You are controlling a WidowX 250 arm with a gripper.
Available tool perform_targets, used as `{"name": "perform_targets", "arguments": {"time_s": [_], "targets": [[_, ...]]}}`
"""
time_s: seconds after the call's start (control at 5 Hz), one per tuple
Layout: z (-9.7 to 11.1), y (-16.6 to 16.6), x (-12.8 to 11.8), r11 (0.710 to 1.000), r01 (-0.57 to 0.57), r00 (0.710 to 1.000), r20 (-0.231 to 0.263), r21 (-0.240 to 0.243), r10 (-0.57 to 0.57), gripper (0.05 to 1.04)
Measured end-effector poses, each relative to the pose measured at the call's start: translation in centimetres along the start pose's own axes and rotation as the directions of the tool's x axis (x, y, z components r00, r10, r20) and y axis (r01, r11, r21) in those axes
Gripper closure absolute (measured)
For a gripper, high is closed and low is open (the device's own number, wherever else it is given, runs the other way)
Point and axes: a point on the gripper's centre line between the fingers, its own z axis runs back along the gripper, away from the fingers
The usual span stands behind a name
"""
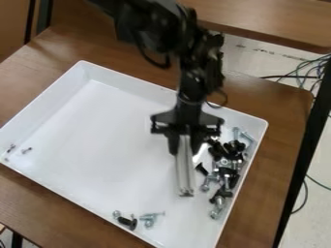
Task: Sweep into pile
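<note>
Downward hangs the pincer [185, 146] over the right part of the white tray [84, 140], its two fingers clamped on a long grey tool [186, 172] that runs down between them. Just beside the tool, on its right, the main heap of black and silvery screws and bolts [225, 162] lies along the tray's right wall. A smaller cluster of hardware [148, 219] sits to the lower left of the pincer, near the bottom wall, and a few small screws [26, 150] lie well apart near the left corner. The tray rests on a brown wooden counter [259, 213].
</note>
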Motion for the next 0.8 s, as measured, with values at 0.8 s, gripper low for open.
{"name": "perform_targets", "arguments": {"time_s": [0.8], "targets": [[0.2,18.3,6.5,0.96,0.264,0.959,0.079,0.089,-0.271,0.73]]}}
